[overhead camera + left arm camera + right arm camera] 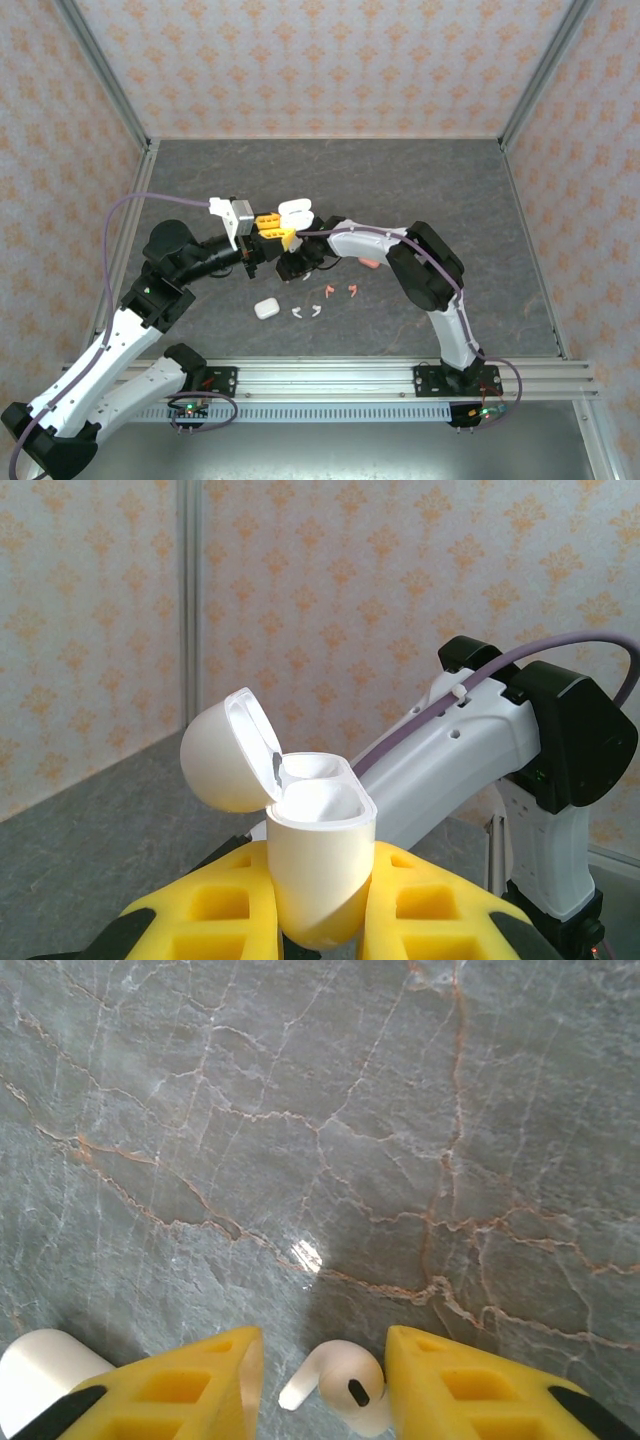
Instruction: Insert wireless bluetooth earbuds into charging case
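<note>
Squeezing the open white charging case (320,830) tight in the left gripper (320,905), held up in the air. Reaching down with the right gripper (325,1365), fingers apart, around one white earbud (345,1392) lying on the gray table (300,1160), right against one finger. Nearby on that table, two pink earbuds (330,291) and a shut case (265,309).

You've got the right gripper (322,1360) low over the grey marbled table (330,1110), its 2 yellow fingers (190,1390) apart. 1 white earbud (345,1392) lies between them, against 1 finger, clear of the other. A white rounded object (40,1370) sits just outside that other finger.
</note>
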Available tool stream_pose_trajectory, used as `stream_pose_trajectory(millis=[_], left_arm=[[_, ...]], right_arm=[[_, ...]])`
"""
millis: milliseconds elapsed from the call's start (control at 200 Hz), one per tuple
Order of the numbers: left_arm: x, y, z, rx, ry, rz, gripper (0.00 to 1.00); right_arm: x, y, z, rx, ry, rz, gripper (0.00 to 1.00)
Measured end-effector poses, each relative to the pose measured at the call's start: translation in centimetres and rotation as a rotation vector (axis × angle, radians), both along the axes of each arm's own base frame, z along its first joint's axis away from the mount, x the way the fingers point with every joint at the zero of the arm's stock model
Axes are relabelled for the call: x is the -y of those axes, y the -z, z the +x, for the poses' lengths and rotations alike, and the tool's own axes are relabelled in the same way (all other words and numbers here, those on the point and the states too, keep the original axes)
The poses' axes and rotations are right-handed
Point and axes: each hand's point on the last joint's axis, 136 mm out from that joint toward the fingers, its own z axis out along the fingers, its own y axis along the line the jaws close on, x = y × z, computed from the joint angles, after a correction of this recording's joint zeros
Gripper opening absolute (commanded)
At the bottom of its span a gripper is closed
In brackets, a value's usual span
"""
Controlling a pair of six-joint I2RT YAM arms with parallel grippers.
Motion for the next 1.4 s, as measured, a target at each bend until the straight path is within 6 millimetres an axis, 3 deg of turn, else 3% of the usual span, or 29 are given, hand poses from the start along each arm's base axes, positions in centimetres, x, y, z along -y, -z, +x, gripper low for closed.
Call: stream_pose_trajectory(millis=[410, 631, 741, 916, 1096, 1271, 1401], left_arm=[[0.0, 0.0, 0.1, 0.0, -0.004, 0.0, 0.0], [0.0, 0.0, 0.1, 0.0, -0.004, 0.0, 0.0], [0.0, 0.0, 0.1, 0.0, -0.004, 0.0, 0.0], [0.0, 0.0, 0.1, 0.0, -0.004, 0.0, 0.0], [0.0, 0.0, 0.1, -0.002, -0.004, 0.0, 0.0], [0.2, 0.7, 0.5, -0.03, -0.003, 0.007, 0.0], [0.6, 1.8, 1.2, -0.07, -0.002, 0.017, 0.0]], right_arm=[[0.6, 0.4, -0.1, 0.019, -0.019, -0.037, 0.2], [0.8, 0.1, 0.1, 0.026, -0.002, -0.037, 0.19], [1.7, -1.0, 0.1, 0.039, 0.031, -0.022, 0.19], [4.4, -6.4, 2.4, 0.134, 0.143, 0.078, 0.18], [9.2, -13.0, 4.7, 0.286, 0.274, 0.17, 0.18], [12.8, -17.3, 4.4, 0.401, 0.339, 0.214, 0.18], [14.4, -20.8, 3.3, 0.499, 0.335, 0.252, 0.18]])
